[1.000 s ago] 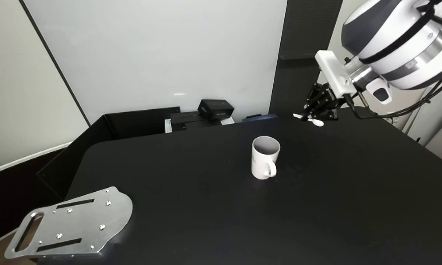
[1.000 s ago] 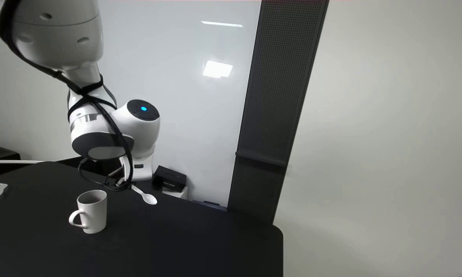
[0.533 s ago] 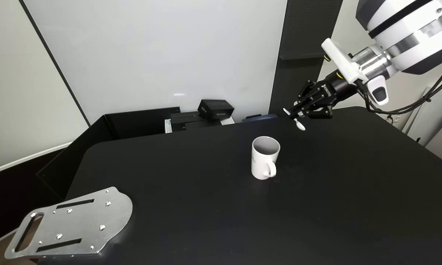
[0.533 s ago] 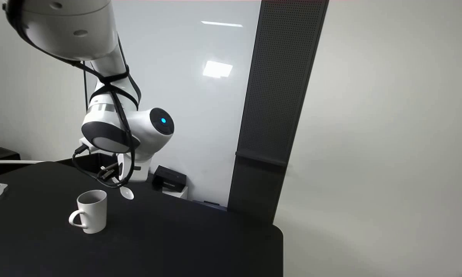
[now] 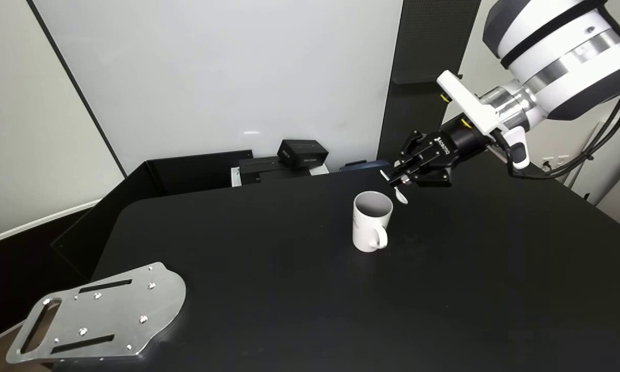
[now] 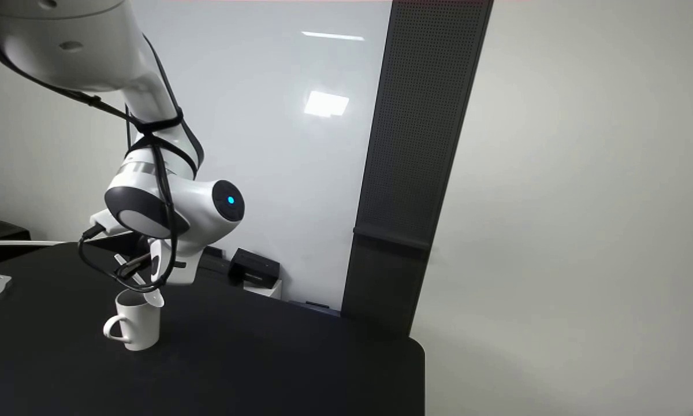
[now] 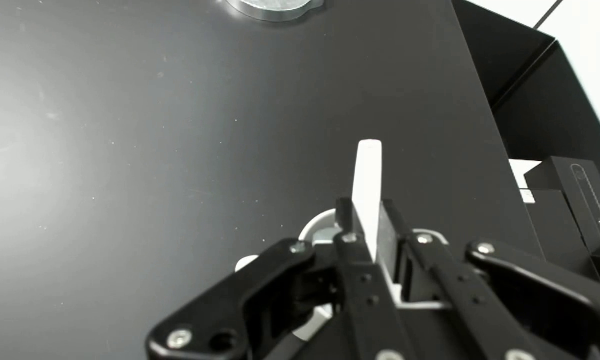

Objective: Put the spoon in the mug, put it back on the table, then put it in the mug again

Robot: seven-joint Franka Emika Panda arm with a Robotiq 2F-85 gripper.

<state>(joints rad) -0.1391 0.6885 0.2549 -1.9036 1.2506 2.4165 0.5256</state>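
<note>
At the far left of an exterior view, a grey metal plate [image 5: 111, 312] is laid along the edge of the black worktop [image 5: 268, 299]. Further right, a black box [image 5: 303, 153] is seen beyond the far edge. Next, the white mug [image 5: 364, 227] is stood upright on the worktop, its handle turned to the near right. Just right of its rim, with a narrow gap between, the white spoon [image 5: 401, 197] is held clear of the worktop by the claw [image 5: 394, 177], which is narrowed onto it. The spoon is gripped aslant: its handle's end is pushed out past the claw's tips to the upper left, and its bowl is hung below them to the lower right. At the far right, the arm [image 5: 563, 62] is slanted down to the claw.

In an exterior view, the spoon's bowl [image 6: 155, 298] is seen across the right of the mug's rim, while the claw is largely hidden by the cables [image 6: 161, 173] and the arm.

In the wrist view, the mug's handle is shown at left, then its rim, partly covered by the claw; the spoon's handle [image 7: 369, 190] is pinched between the two fingers [image 7: 350, 252], its end projecting beyond.
</note>
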